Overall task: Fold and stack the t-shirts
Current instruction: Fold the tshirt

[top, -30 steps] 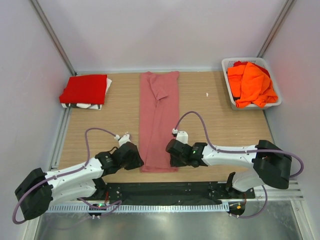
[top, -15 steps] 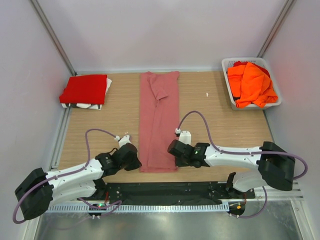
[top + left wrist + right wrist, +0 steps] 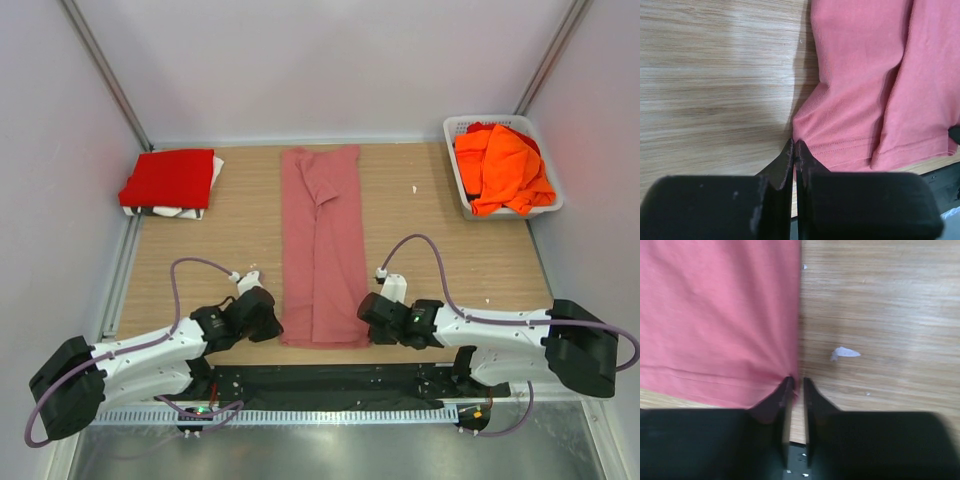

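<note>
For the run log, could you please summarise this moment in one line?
pink t-shirt: long strip, centre | left gripper: shut on near-left hem corner | right gripper: slightly open at near-right corner | red t-shirt: folded, far-left

I can read no text, label, brand, number or sign in any of my views.
</note>
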`<control>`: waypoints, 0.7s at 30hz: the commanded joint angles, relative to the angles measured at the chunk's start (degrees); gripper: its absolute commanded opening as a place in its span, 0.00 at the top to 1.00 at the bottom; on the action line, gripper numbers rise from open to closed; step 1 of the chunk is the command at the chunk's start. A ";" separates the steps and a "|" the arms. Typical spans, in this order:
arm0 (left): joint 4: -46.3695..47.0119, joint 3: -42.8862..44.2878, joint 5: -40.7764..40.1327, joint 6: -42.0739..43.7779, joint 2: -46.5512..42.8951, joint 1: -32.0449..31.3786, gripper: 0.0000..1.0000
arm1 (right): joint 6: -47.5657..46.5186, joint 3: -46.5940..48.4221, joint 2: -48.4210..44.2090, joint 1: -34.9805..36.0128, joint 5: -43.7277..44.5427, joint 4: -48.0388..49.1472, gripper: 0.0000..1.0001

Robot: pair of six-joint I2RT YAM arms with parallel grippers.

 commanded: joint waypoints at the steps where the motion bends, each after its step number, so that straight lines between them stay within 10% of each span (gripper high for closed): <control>1: -3.55 -0.73 -1.21 0.27 -0.32 -0.24 0.98 | 1.98 -1.81 -1.45 0.38 1.49 -0.94 0.75; 4: -5.21 -0.03 -0.33 -0.08 -0.75 -0.24 0.83 | 2.07 -0.94 -1.80 0.38 2.98 -3.13 0.47; 9: -10.93 2.52 0.02 -2.01 -6.01 -2.00 0.43 | 2.24 -0.14 -6.19 0.38 4.92 -6.21 0.40; 21: -12.09 -1.07 0.37 -5.09 -14.38 -2.71 0.42 | 5.40 -10.24 -13.50 0.38 -6.24 8.00 0.41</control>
